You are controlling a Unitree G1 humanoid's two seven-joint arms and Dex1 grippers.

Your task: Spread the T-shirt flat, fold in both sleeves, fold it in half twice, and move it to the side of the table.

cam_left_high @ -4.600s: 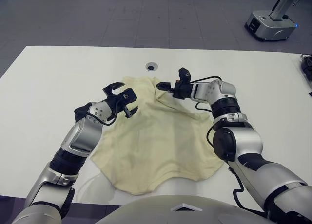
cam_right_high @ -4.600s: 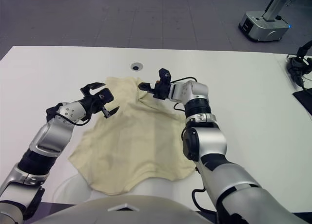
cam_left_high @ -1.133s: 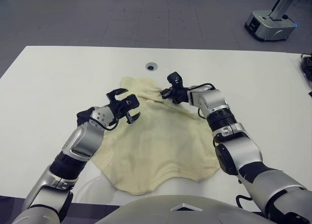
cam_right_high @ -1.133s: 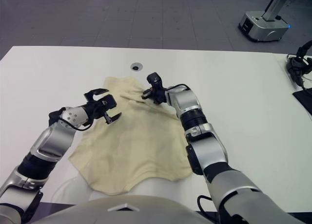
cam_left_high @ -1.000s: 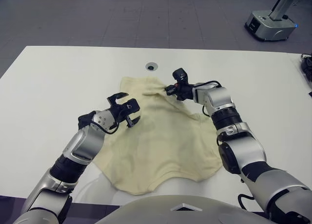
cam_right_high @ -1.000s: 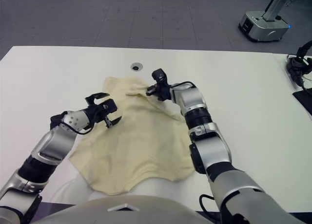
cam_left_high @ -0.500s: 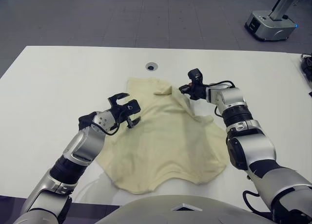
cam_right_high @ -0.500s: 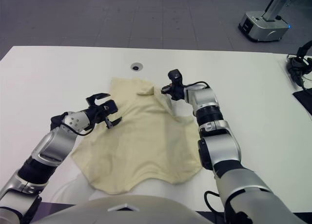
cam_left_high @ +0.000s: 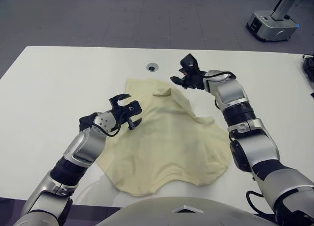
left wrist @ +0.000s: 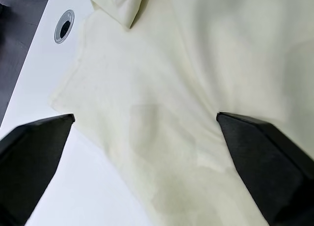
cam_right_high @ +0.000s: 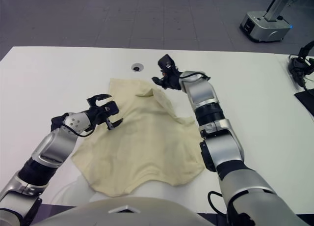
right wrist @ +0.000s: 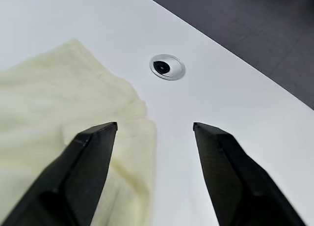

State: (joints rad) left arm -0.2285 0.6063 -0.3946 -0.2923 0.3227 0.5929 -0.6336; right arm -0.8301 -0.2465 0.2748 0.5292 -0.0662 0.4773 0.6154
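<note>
**T-shirt.** The pale yellow T-shirt [cam_left_high: 167, 142] lies on the white table [cam_left_high: 59, 73], in the middle of the near half. It is not flat. Its outline is irregular and rounded. A raised fold [cam_left_high: 189, 108] runs from the far edge toward the right side. A small flap [cam_left_high: 164, 91] of cloth is turned over at the far edge. The near edge curves and reaches close to the front of the table.

**Left gripper.** The left gripper [cam_left_high: 129, 110] is above the left edge of the T-shirt, pointing to the right. Its jaws are spread wide and hold nothing. In the left wrist view, cloth and a strip of bare table show between the two fingers [left wrist: 34, 157].

**Right gripper.** The right gripper [cam_left_high: 180, 70] is above the table, just beyond the far right corner of the T-shirt. Its jaws are spread and hold nothing. In the right wrist view, bare table shows between the fingers, and the edge of the cloth passes under one of them.

**Surroundings.** A round grommet [cam_left_high: 152, 67] is set in the table beyond the T-shirt, near the right gripper. A grey wheeled base [cam_left_high: 272, 25] stands on the floor beyond the far right corner. Dark cables [cam_left_high: 309, 66] lie at the right edge.
</note>
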